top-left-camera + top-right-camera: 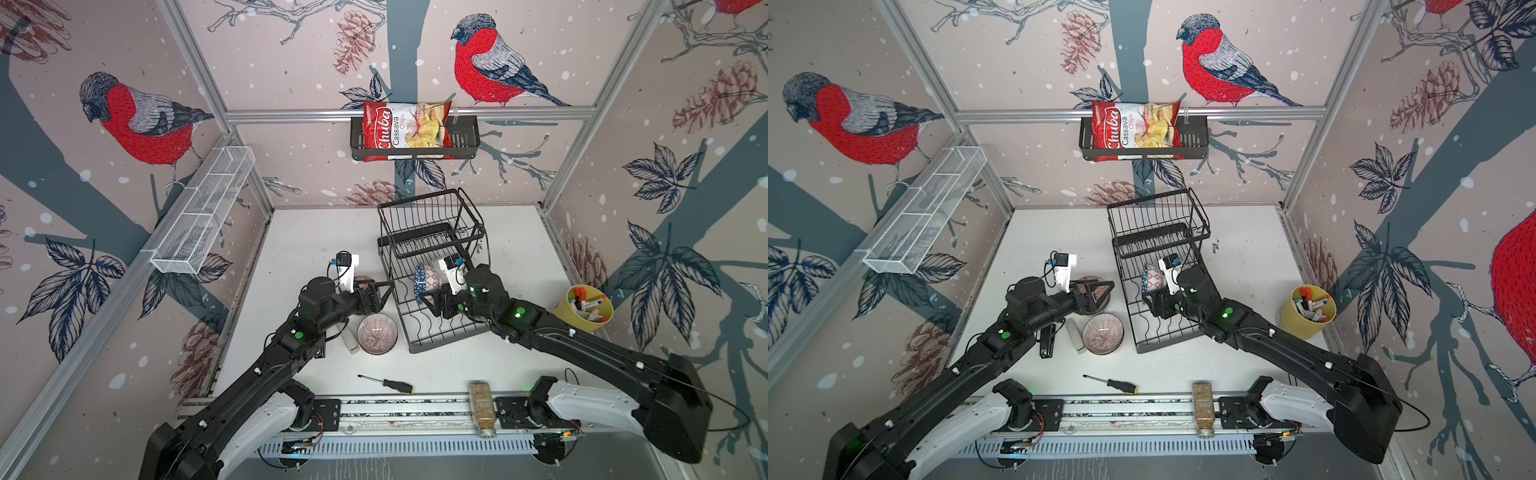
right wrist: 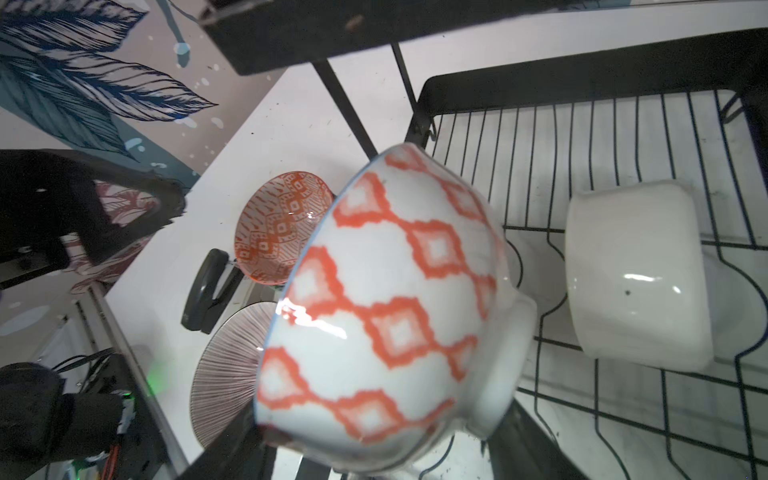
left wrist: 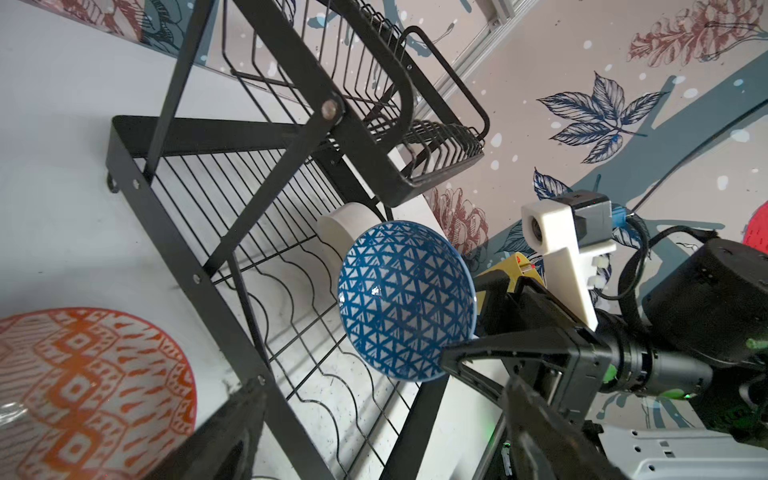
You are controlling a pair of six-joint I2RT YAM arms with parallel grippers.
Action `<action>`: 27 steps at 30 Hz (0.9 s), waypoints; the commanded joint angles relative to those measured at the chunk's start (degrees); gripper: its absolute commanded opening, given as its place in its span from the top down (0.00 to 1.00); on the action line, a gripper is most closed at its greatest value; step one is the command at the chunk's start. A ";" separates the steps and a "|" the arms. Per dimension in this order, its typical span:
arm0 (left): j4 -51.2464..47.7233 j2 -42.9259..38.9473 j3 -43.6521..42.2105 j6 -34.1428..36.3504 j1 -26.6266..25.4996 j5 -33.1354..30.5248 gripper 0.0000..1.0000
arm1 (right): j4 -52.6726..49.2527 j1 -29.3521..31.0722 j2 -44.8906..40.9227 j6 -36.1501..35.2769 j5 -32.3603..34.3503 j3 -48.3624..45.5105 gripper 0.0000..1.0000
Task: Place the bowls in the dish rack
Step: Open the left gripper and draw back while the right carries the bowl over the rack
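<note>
My right gripper (image 1: 432, 296) is shut on the rim of a bowl with a blue triangle inside and orange diamonds outside (image 1: 426, 282) (image 2: 395, 291) (image 3: 407, 299). It holds the bowl on edge over the lower tier of the black wire dish rack (image 1: 432, 232) (image 3: 199, 145). A plain white bowl (image 2: 636, 282) (image 3: 345, 224) lies on its side in that tier. My left gripper (image 1: 376, 293) (image 3: 382, 390) is open and empty, just left of the rack and above an orange patterned bowl (image 3: 83, 390) (image 2: 278, 224) on the table. A red-brown striped bowl (image 1: 377, 333) sits upright nearer the front.
Beside the striped bowl lie a white tube (image 1: 350, 341) and a black stapler (image 1: 1047, 340). A screwdriver (image 1: 386, 383) and a spice jar (image 1: 482, 409) lie near the front rail. A yellow cup of markers (image 1: 584, 307) stands at the right. A chips basket (image 1: 415, 137) and a white mesh tray (image 1: 203, 212) hang on the walls.
</note>
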 commanded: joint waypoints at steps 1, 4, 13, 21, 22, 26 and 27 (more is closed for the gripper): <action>-2.61 -0.99 -0.11 1.63 0.20 -3.78 0.11 | 1.18 0.57 3.15 -3.38 5.41 2.20 0.45; -3.63 -1.59 -0.20 1.96 0.42 -4.78 0.11 | 1.30 1.70 6.83 -5.25 8.45 3.87 0.45; -4.71 -3.02 -0.76 2.13 1.36 -5.09 0.10 | 0.77 6.30 14.02 -11.35 19.10 9.67 0.43; -6.34 -5.51 -1.38 2.05 2.25 -5.45 0.10 | 2.18 8.88 19.50 -17.71 29.91 12.07 0.43; -6.55 -5.80 -1.30 2.06 2.29 -5.45 0.10 | 2.55 9.10 20.04 -18.59 30.81 12.23 0.43; -7.49 -7.19 -1.35 2.12 2.67 -5.53 0.10 | 4.29 9.56 21.89 -22.36 33.68 12.99 0.42; -7.73 -7.38 -1.26 2.16 2.64 -5.62 0.10 | 4.56 9.56 22.40 -23.25 34.15 13.22 0.42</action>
